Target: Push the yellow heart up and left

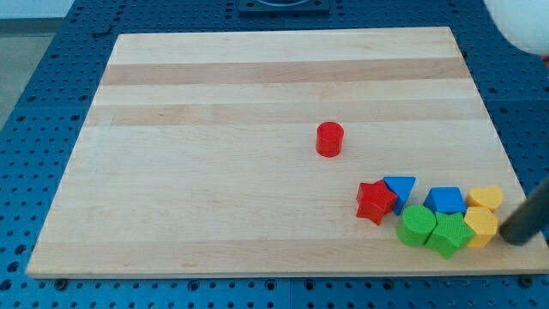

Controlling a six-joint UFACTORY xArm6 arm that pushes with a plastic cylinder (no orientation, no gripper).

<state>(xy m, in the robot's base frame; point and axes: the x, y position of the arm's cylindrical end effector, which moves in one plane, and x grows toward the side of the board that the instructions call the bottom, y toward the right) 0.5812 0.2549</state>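
Observation:
The yellow heart (486, 197) lies near the board's right edge, at the right end of a cluster of blocks. My tip (513, 238) is the lower end of a dark rod coming in from the view's right. It sits just below and to the right of the heart, right beside a yellow hexagon-like block (480, 227); I cannot tell if it touches that block. The heart touches this yellow block below it and a blue block (444, 200) on its left.
The cluster also holds a red star (375, 202), a blue triangle (400, 188), a green cylinder (417, 225) and a green block (447, 234). A red cylinder (329, 139) stands alone near the middle of the wooden board (214, 172).

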